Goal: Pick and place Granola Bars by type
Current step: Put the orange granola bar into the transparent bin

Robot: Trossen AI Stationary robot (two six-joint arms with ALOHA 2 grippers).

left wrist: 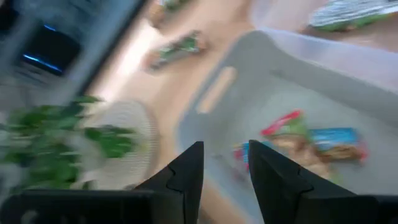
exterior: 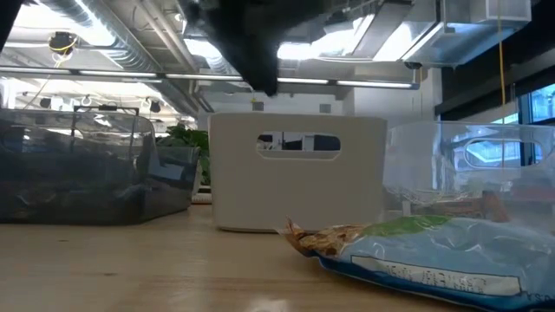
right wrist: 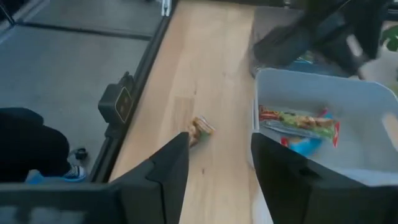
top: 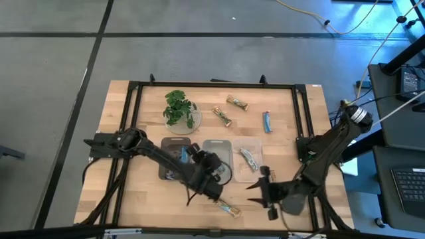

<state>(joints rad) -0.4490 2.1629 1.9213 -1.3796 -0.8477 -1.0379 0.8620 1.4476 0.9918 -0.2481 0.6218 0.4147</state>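
Sorting is under way. The left gripper (top: 211, 174) hovers empty, fingers slightly apart, over the middle bin (top: 216, 147), which already holds bars (left wrist: 311, 140). The right gripper (top: 260, 190), part open and empty, moves at the near right. Nearest loose bar (top: 230, 210) lies on the desk (top: 133, 192), just near-side of the left gripper. Next move, by my judgement: descend and pinch it. Three bars remain far.

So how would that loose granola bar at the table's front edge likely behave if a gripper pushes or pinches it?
The granola bar lies flat and slim on bare wood, so a push would probably slide or spin it rather than roll it. Its glossy wrapper looks slippery, and the crimped end would likely crumple. It seems light for its size.
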